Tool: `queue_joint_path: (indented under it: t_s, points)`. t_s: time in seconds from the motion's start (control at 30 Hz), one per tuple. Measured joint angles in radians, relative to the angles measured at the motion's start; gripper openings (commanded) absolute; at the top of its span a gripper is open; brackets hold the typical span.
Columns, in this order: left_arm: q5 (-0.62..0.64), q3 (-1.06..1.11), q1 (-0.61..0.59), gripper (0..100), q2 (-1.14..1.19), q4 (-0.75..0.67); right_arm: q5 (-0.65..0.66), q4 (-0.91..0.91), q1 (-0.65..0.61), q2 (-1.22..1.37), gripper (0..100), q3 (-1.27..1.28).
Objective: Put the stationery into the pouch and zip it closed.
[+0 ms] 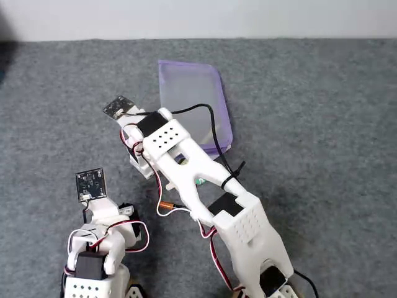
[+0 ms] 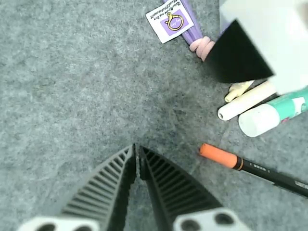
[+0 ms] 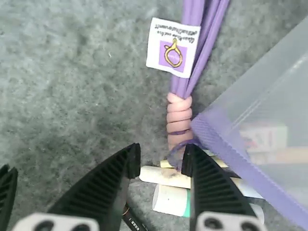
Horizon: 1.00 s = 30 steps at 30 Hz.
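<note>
The translucent purple pouch (image 1: 193,99) lies flat at the table's middle back; its corner (image 3: 250,144) has a white item inside. A purple cord (image 3: 192,53) with a pink coil (image 3: 179,118) and a paper tag (image 3: 173,47) runs off that corner. My right gripper (image 3: 161,156) is open just short of the coil, over a cream stick (image 3: 163,177) and a white-and-teal glue stick (image 3: 175,199). My left gripper (image 2: 137,149) is shut and empty above bare felt. To its side lie an orange-capped black pen (image 2: 250,166), the cream stick (image 2: 245,102) and the glue stick (image 2: 272,114).
Grey felt (image 1: 322,124) covers the whole table, with a pale wall along the back. The right arm's white links (image 1: 205,180) stretch diagonally over the stationery and hide most of it from above. The left arm (image 1: 102,242) sits folded at the front left.
</note>
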Motion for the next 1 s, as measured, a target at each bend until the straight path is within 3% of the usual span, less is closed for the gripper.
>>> queue_joint_path:
  t_s: [0.27, 0.53, 1.0]
  points:
    - [0.0, 0.0, 0.0, 1, 0.0, 0.0, 0.0, 0.068, 0.0, -0.064, 15.0, -0.08]
    - [0.0, 0.0, 0.0, 1, 0.0, 0.0, 0.006, -0.029, 0.0, 0.021, 15.1, -0.084]
    - [0.0, 0.0, 0.0, 1, 0.0, 0.0, 0.129, -0.133, 0.006, 0.15, 15.1, -0.091]
